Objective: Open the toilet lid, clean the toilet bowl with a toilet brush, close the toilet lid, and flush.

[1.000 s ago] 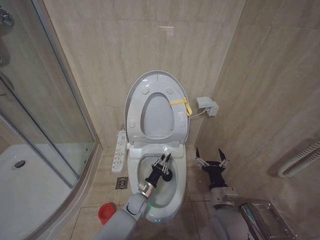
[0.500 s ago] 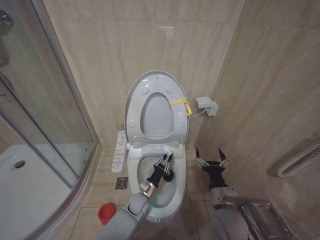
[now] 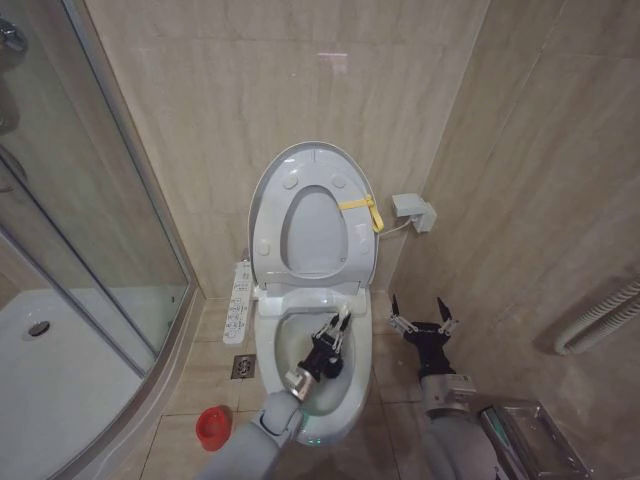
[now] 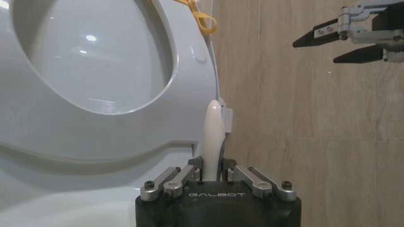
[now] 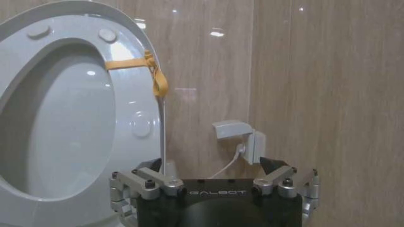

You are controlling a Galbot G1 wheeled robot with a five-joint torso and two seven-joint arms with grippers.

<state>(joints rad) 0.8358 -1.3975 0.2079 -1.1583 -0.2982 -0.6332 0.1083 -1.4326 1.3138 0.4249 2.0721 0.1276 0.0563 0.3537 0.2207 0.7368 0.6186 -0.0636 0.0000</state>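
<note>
Since a second ago, the left gripper (image 3: 333, 337) has shifted rightward inside the glossy white oval ceramic toilet bowl (image 3: 362, 350), clenched on the thin white stick-handled toilet brush (image 3: 341, 322). From the left wrist, the handle (image 4: 213, 137) rises between its fingers. The right gripper (image 3: 421, 318) hovers spread beside the bowl.

The tiled floor (image 3: 400, 375) carries the toilet, whose white toilet bowl (image 3: 358, 345) stands against the back wall. A small round red brush holder (image 3: 211, 428) sits on the tiles left of the bowl's front. A square floor drain (image 3: 244, 366) lies between holder and bowl. The white shower tray (image 3: 50, 390) fills the floor's left corner.
</note>
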